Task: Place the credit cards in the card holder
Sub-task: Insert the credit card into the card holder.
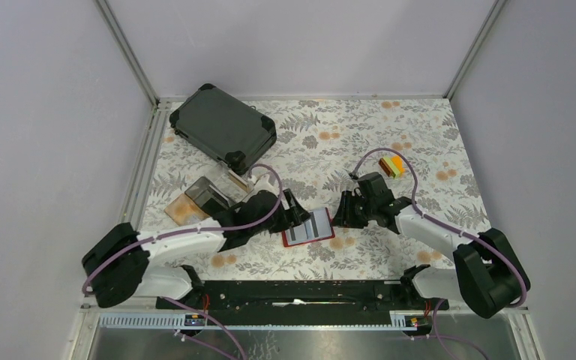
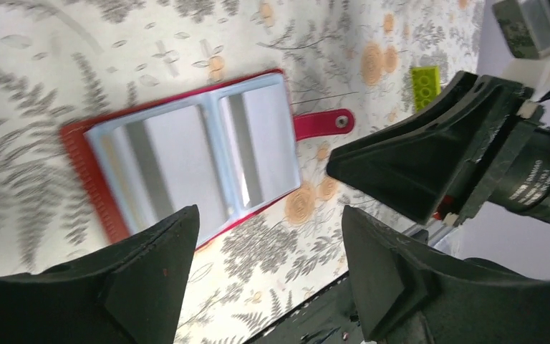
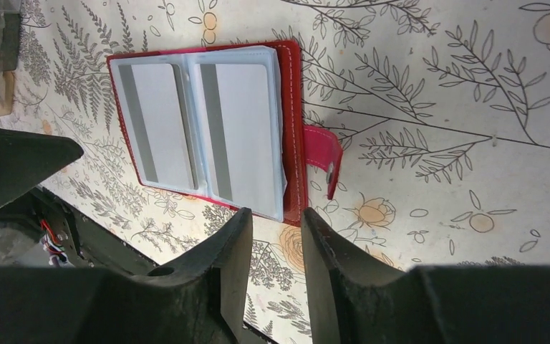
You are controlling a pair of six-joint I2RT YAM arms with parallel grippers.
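The red card holder (image 1: 307,227) lies open on the patterned table between my two grippers, its snap tab (image 3: 324,158) pointing away from the fold. Two light grey credit cards with dark stripes, one (image 3: 156,127) beside the other (image 3: 240,134), sit in its clear inner sleeves. It also shows in the left wrist view (image 2: 186,154). My left gripper (image 2: 268,222) is open wide and empty, just at the holder's left edge (image 1: 298,213). My right gripper (image 3: 277,215) has its jaws a narrow gap apart with nothing between them, just off the holder's right edge (image 1: 343,213).
A large dark hard-shell case (image 1: 223,126) lies at the back left. A clear compartmented box with a wooden base (image 1: 199,199) stands just behind the left arm. Small yellow, orange and green blocks (image 1: 392,166) lie at the back right; the green one shows in the left wrist view (image 2: 424,84).
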